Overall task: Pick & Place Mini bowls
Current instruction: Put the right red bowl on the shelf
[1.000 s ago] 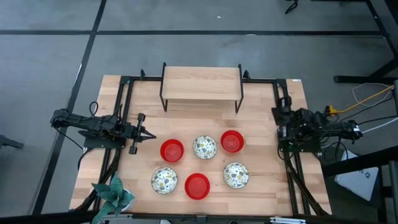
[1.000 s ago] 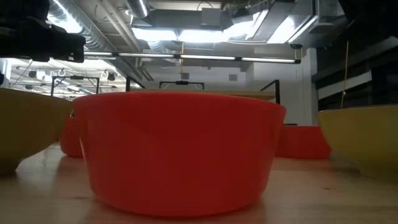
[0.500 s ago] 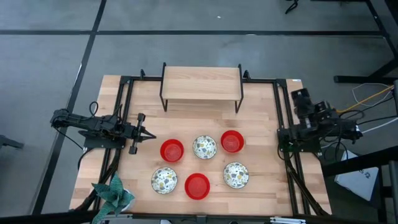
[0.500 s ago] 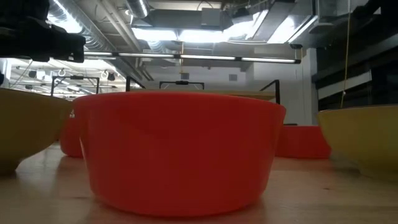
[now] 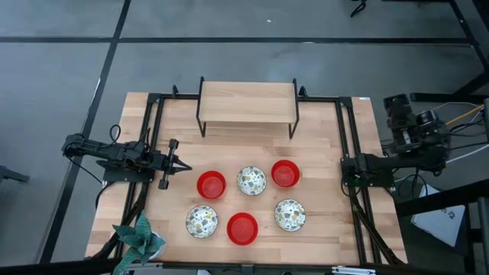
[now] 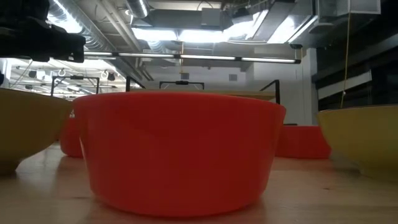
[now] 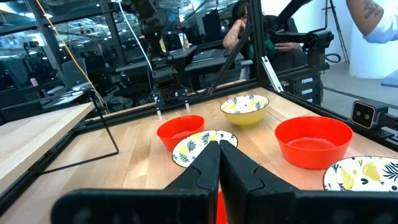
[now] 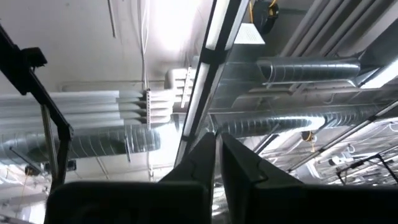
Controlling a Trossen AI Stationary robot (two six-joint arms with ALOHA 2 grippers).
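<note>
Six mini bowls stand on their bases in two rows on the table. The far row is red [image 5: 212, 184], floral white [image 5: 250, 180] and red [image 5: 285, 173]. The near row is floral [image 5: 202, 221], red [image 5: 243, 228] and floral [image 5: 290, 215]. My left gripper [image 5: 183, 165] is shut and level, just left of the far-row red bowl, touching nothing. Its wrist view shows the floral bowl [image 7: 205, 146] and a red one [image 7: 313, 140] ahead of its shut gripper [image 7: 219, 146]. My right gripper [image 5: 399, 107] is shut, raised beyond the table's right edge. In its wrist view the gripper [image 8: 217, 138] points at the ceiling.
A raised wooden shelf [image 5: 248, 103] on black legs stands at the table's far side. A teal leafy object [image 5: 140, 237] sits at the near left corner. Black frame rails [image 5: 351, 191] run along both sides. A person [image 7: 239, 28] sits beyond the table in the left wrist view.
My right arm has swung up and toward the table's far right, off the table's edge. Its gripper has tipped upward and now faces the ceiling. The bowls and my left arm have stayed put.
</note>
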